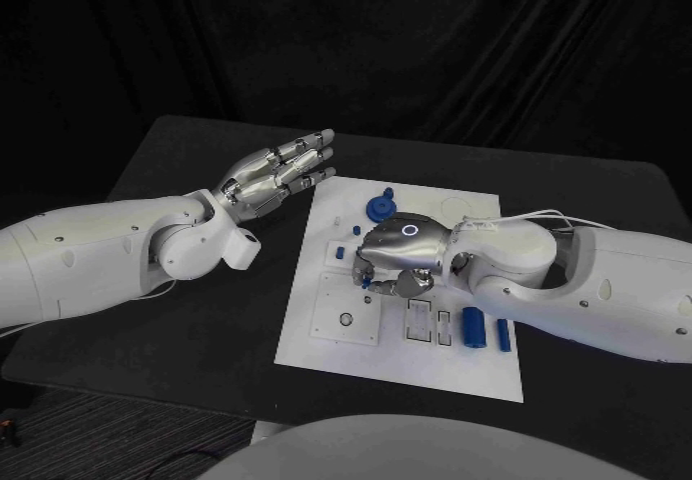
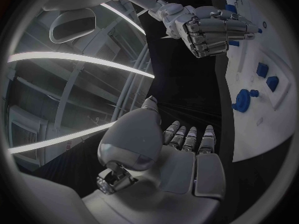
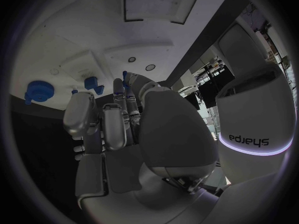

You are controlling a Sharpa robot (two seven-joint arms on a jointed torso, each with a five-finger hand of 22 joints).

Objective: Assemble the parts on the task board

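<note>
Task board (image 1: 325,340): white plate, centre of black bench (image 1: 188,330). Right hand (image 1: 397,255): over board's middle, fingers curled down at small blue part (image 1: 392,285); grip on it cannot be told. Blue round part (image 1: 379,205): far edge of board, just beyond right hand. Two blue parts lying flat: near right of board. Left hand (image 1: 274,175): off board's far left corner, fingers spread, holding nothing. Dark curtain behind.

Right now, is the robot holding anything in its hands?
The left hand holds nothing. The right hand curls over the task board; whether it grips a part cannot be told.

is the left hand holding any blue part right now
No, in the head view the left hand hovers off the task board with fingers extended, holding nothing.
</note>
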